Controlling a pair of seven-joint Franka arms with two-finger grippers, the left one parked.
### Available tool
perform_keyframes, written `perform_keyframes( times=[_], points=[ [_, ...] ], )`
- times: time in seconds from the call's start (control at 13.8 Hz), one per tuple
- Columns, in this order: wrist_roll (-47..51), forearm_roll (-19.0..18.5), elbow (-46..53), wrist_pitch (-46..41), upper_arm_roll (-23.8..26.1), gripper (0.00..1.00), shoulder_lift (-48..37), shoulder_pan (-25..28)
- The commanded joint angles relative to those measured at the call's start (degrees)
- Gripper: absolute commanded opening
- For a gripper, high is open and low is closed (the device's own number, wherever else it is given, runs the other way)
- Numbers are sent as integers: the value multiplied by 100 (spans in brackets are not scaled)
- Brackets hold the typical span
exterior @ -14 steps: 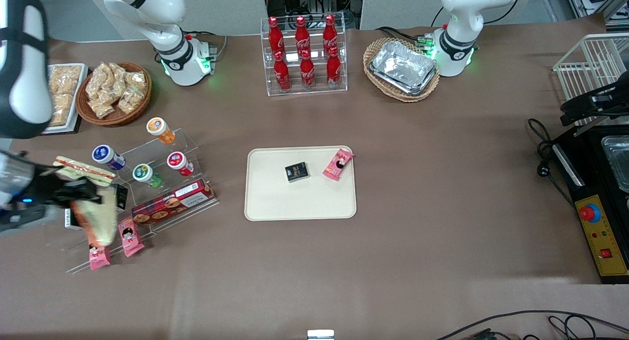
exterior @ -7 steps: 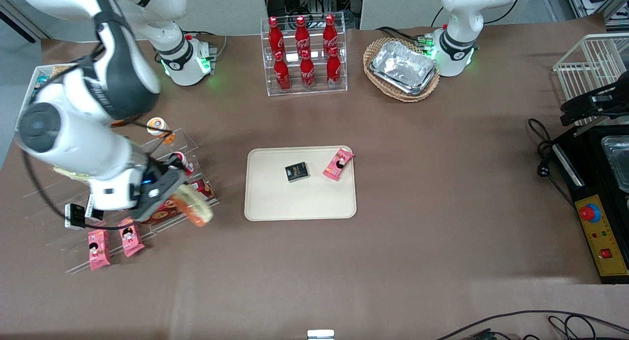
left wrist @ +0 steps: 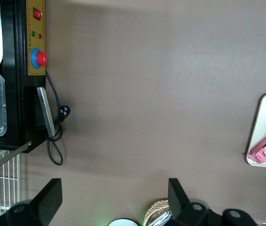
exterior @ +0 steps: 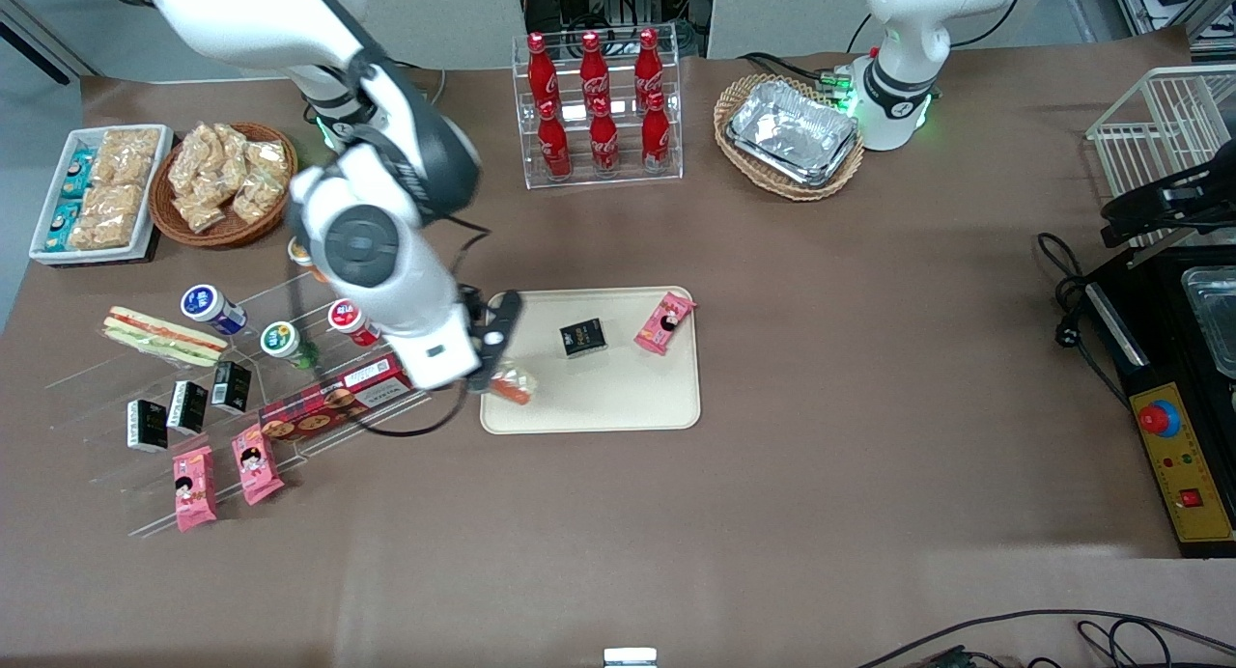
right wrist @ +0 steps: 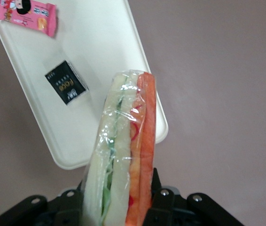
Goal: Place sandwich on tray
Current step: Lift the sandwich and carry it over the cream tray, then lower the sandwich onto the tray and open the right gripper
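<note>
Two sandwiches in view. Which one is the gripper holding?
The gripper holds the wedge sandwich over the tray; the long sandwich lies on the clear rack.

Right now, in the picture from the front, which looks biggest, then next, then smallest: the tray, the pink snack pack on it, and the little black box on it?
1. The tray, by far the largest.
2. The pink snack pack.
3. The black box, only a little smaller.

The gripper holds the sandwich over the tray's corner.

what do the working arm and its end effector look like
The right arm has glossy white rounded shells with dark grey joint bands and a round grey cap on one joint. A thin black cable loops beside it. Its base glows green. The end effector, over the tray, is black.
</note>
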Motion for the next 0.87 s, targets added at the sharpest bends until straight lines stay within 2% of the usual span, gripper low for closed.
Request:
perform_keyframes(
  times=[0.0, 0.22, 0.8],
  points=[
    [-274, -376, 127, 528, -19, 50, 546, 457],
    [-239, -685, 144, 897, -28, 50, 1011, 810],
    [-230, -975, 144, 1820, -63, 50, 1698, 880]
  ],
)
